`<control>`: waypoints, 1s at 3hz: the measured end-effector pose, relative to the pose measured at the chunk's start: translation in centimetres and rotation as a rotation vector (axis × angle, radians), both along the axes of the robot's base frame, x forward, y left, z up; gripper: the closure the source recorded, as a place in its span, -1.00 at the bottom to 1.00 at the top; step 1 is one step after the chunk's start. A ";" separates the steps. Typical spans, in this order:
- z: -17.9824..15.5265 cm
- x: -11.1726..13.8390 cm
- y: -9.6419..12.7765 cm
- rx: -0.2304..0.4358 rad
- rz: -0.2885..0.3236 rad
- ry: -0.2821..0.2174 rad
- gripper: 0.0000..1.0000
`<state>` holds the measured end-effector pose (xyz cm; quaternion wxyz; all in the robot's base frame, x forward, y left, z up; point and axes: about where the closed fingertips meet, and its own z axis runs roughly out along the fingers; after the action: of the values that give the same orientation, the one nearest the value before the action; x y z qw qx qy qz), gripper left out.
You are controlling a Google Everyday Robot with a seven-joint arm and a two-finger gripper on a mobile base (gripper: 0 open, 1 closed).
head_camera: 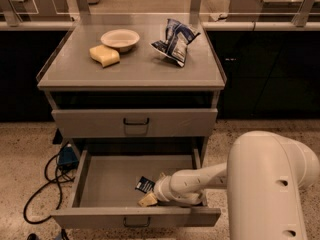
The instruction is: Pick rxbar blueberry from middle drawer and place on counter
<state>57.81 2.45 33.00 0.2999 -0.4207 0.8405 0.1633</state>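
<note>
Your pincer point(149, 200) is down in the open drawer point(107, 181), near its front edge, just beside the dark snack bar point(145, 184) on the drawer floor. It is apart. The table point(135, 69) carries a bowl point(120, 38), a sponge point(104, 55) and a chip bag point(175, 41).
</note>
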 end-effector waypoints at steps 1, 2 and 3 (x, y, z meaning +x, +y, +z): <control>0.0 0.0 0.0 0.000 0.000 0.000 -0.15; 0.0 0.0 0.0 0.000 0.000 0.000 0.30; 0.9 0.0 0.0 0.000 0.000 0.000 0.78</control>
<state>57.81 2.41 33.89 0.2999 -0.4207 0.8405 0.1633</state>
